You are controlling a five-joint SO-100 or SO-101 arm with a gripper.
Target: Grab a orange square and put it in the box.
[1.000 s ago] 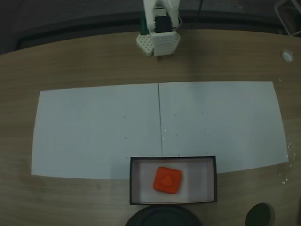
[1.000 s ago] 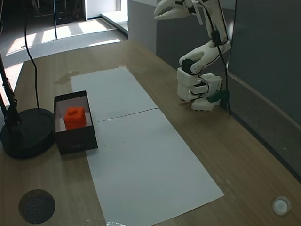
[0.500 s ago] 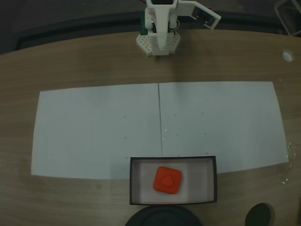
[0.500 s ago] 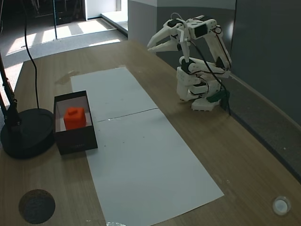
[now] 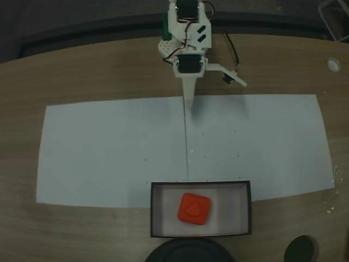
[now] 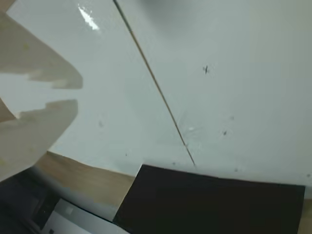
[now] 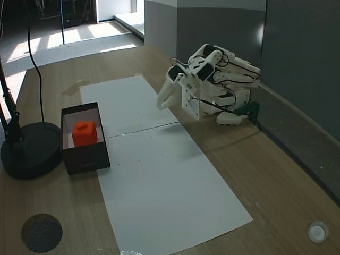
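Box: shallow rectangular box with thin black walls and a white floor (image 5: 153, 210) (image 7: 85, 161), at the near edge of the bench in a fixed view; its dark outer wall (image 6: 209, 202) crosses the bottom of the wrist view.
Contents: one small orange-red square block with rounded corners and a raised shape on top (image 5: 194, 208) (image 7: 85, 133), flat on the white floor, slightly left of centre in a fixed view, clear floor on every side, not touching any wall.
Lamp base: round black disc (image 5: 188, 252) (image 7: 29, 150), just beside the box's near wall.
Dark disc: small round dark object (image 5: 301, 250) (image 7: 41, 232), on bare wood, apart from the box.
Paper: two white sheets (image 5: 109, 150) (image 7: 159, 175) butted along a centre seam that runs toward the box; the box's far wall overlaps the sheets' near edge.
Open room: the sheets between box and arm carry nothing; bare wooden bench (image 5: 82, 76) borders them on all sides.
Gripper: white two-finger gripper (image 5: 215, 91) (image 7: 161, 101), folded low over the far edge of the paper, well apart from the box.
Fingers: shut and holding nothing; pale fingers (image 6: 34, 68) enter the wrist view at left.
Far corner: small white round cap (image 5: 333, 64) (image 7: 317, 232), alone near the bench edge.
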